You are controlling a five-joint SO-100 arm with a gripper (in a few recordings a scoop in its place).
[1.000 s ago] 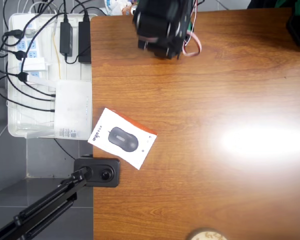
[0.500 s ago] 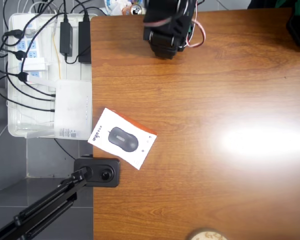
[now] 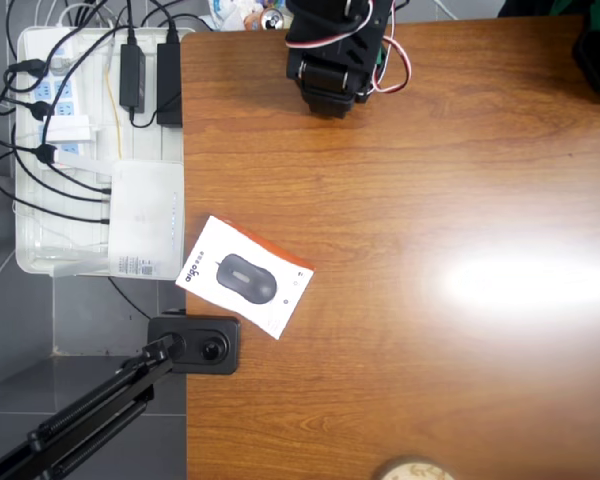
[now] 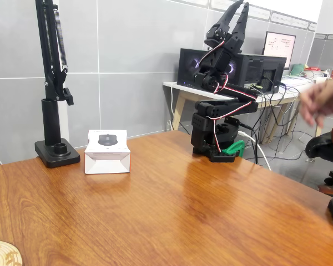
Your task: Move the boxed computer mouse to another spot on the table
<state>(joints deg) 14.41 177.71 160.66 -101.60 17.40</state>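
While your arm (image 4: 219, 119) stands folded upright at the far edge of the surface (image 3: 430, 380), its gripper (image 4: 235, 12) points up with the jaws slightly apart and holding nothing. You have the boxed computer mouse (image 3: 245, 276) lying flat and skewed close to the left edge in the overhead view, well apart from the arm. Just beside it sits a black lamp base (image 3: 195, 343), and off the edge a white tray (image 3: 30, 255) of cables. You see bare wood across the middle and right. A person's blurred hand (image 4: 322, 105) shows at right in the fixed view.
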